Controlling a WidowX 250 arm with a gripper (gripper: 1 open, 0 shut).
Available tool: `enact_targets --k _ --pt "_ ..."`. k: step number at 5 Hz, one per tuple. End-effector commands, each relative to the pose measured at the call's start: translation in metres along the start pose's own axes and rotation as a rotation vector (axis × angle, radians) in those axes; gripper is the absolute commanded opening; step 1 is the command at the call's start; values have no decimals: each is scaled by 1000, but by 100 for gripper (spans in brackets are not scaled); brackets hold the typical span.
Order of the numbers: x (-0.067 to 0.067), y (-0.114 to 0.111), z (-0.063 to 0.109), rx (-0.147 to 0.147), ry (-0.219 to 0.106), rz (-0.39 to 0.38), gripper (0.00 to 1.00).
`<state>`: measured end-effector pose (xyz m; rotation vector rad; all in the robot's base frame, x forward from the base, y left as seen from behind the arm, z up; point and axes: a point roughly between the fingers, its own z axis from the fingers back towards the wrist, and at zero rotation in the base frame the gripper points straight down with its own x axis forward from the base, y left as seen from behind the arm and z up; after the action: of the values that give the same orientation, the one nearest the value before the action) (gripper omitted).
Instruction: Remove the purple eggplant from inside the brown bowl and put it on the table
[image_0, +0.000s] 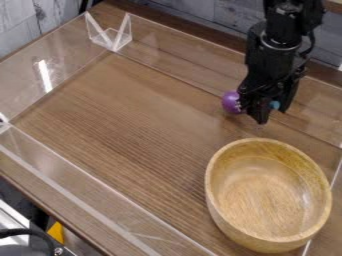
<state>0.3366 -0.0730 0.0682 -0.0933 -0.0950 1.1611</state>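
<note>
A wood-grain worktop (134, 120) fenced by clear acrylic walls (80, 215) fills the view. The brown bowl (269, 193) sits near right. Beyond it, the gripper (262, 108) fingers are clamped on the purple eggplant (233, 100).

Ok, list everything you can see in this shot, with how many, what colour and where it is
brown bowl: one, light brown wood, empty, near right part of the table.
purple eggplant: one, purple, outside the bowl, beyond it, mostly hidden behind the hand; whether it rests on the table or is held cannot be told.
table: one, brown wood grain, fills most of the view.
clear acrylic walls: transparent, along the table's edges, with a clear folded piece at the far left corner.
arm: one, black, coming down from the top right.
hand: one, black, pointing down, shut, right beside the eggplant.
</note>
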Motion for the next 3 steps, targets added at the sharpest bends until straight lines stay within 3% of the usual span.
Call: enact_targets --k 1,3 --pt "6 -16 12 -66 -21 -15 0" --pt "8 -25 3 -72 -25 -80 0"
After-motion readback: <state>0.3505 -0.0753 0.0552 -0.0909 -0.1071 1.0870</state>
